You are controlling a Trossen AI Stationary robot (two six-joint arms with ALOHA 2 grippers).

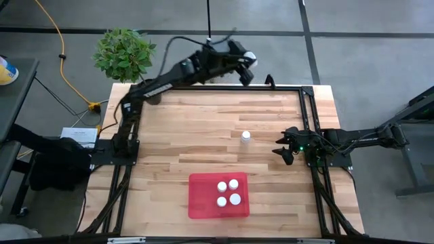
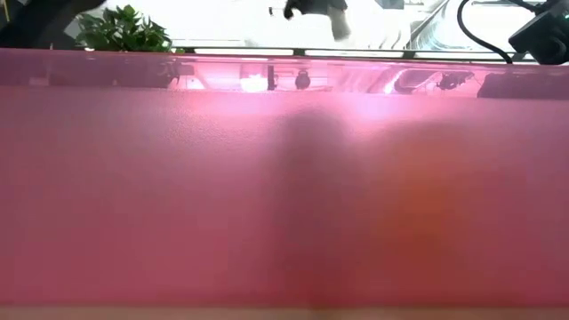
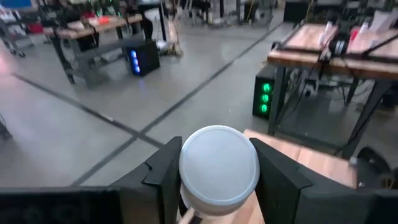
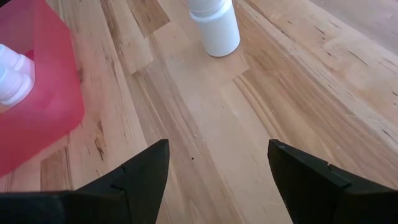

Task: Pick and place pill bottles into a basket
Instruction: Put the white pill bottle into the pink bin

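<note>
My left gripper is high over the table's far edge, shut on a white-capped pill bottle. Another white pill bottle stands upright on its base right of the table's middle, also visible in the right wrist view. The red basket lies flat near the front edge and holds several white-capped bottles. In the low view its wall fills almost the whole picture. My right gripper is open at the table's right edge, low over the bare wood, touching nothing. My left gripper pinches the pill bottle between its two fingers, one on each side at the level of the white cap. The body below the cap is mostly hidden by cap and fingers. The bottle is lifted well clear of the table, cap up toward the wrist camera.
A potted green plant stands at the table's far left corner. A black metal frame runs along the far and right edges. Bare wood lies between the standing bottle and the left arm's base.
</note>
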